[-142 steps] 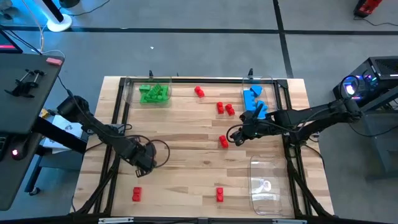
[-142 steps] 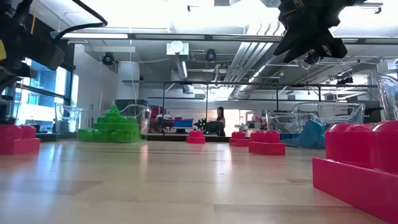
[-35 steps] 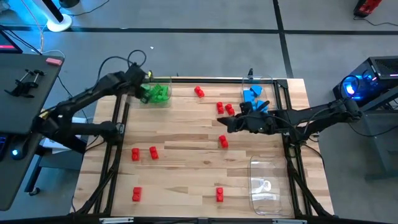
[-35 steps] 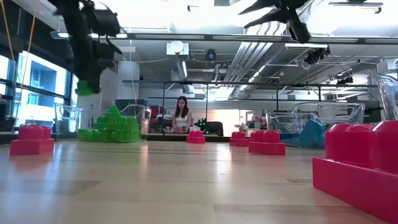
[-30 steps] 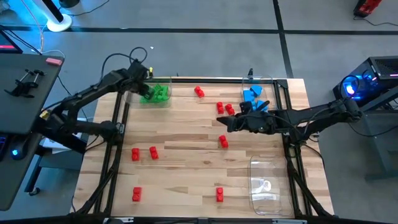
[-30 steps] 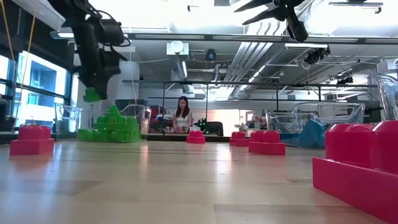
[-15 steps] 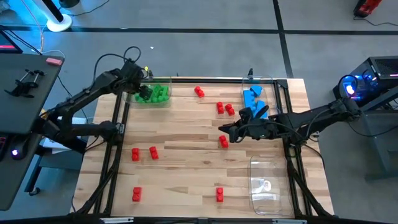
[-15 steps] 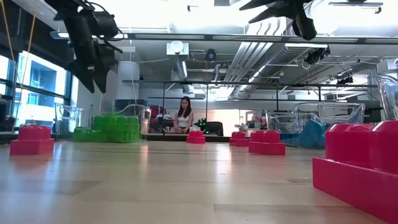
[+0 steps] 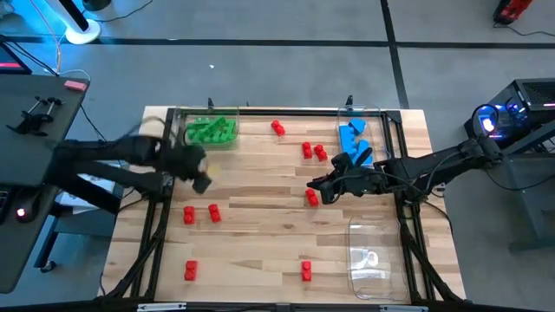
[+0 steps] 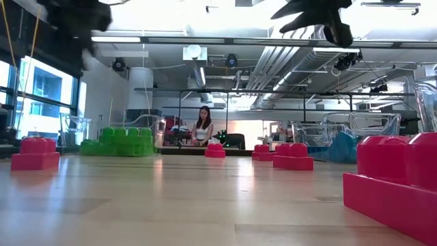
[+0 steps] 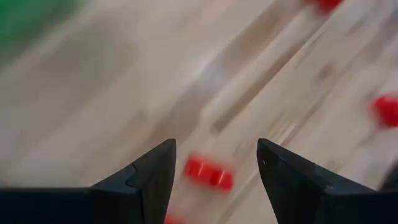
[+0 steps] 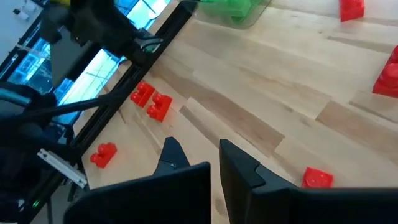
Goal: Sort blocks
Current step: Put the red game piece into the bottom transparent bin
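Green blocks lie piled in a clear tray at the far left, and blue blocks fill a tray at the far right. Red blocks lie loose on the wooden table: three at the far middle, one in the middle, two at the left, two near the front. My left gripper hangs blurred over the table's left side, open and empty, with a red block on the table below it. My right gripper hovers shut and empty just beside the middle red block.
An empty clear tray stands at the near right. A black frame runs along the table's edges. In the low view a person sits far behind the table. Bare wood lies between the left and middle red blocks.
My left gripper, which held a green block over the green pile, has opened and dropped it there. It then swung fast from the far-left tray toward the near edge, to above the left red blocks. My right gripper has tipped slightly toward the middle red block.
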Controlling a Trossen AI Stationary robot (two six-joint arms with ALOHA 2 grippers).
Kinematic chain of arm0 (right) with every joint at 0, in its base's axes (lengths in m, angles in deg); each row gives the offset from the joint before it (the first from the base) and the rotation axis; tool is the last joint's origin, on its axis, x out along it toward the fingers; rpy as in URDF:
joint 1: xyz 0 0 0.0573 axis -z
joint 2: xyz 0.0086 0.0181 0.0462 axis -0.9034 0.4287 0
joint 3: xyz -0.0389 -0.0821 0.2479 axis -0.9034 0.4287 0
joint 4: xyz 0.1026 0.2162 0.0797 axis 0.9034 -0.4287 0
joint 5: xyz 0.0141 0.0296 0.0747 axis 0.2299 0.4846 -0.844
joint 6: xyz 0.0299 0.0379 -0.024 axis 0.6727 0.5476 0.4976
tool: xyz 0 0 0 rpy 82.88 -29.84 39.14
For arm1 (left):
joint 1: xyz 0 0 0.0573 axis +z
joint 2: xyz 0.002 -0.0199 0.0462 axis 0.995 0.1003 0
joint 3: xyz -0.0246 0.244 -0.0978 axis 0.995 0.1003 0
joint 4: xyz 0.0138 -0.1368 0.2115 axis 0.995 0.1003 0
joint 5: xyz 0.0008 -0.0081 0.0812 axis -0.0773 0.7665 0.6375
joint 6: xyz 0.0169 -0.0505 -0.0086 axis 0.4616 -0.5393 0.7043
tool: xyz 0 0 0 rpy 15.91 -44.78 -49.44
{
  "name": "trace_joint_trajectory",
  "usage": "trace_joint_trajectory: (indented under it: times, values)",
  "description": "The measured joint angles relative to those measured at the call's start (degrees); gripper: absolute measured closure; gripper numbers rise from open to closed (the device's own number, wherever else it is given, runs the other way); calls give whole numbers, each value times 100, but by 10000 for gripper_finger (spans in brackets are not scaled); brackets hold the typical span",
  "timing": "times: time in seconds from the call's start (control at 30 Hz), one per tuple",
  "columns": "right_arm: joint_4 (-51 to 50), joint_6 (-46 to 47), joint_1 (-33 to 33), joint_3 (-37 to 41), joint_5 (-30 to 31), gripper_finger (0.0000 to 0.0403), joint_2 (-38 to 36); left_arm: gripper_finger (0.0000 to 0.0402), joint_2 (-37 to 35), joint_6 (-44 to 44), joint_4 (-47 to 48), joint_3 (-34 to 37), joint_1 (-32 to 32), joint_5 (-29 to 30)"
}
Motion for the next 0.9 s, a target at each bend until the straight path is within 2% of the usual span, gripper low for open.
trace_joint_trajectory:
  times: [0.13,0.23,0.3,0.33,0.5,0.63,0.8,0.9]
  values:
    - [-52,-2,0,0,-83,403,0,192,434,-2024,688,1,-1614,924]
    - [-95,-2,0,0,-84,403,0,192,930,-3302,652,4,-2309,1350]
    - [-116,-2,1,0,-84,403,0,192,1350,-3624,521,4,-2551,1474]
    - [-127,-2,2,0,-84,403,0,192,1567,-3472,427,4,-2641,1495]
    - [-200,-2,11,0,-70,403,0,192,2305,-930,-4,4,-2809,1112]
    - [-220,-2,13,0,-68,403,0,192,2436,1124,-318,2,-2668,856]
    - [-229,-20,13,0,-64,403,0,192,2443,4561,-239,0,-2482,255]
    - [-257,-43,13,0,-37,403,0,192,2443,6373,-245,41,-2476,211]
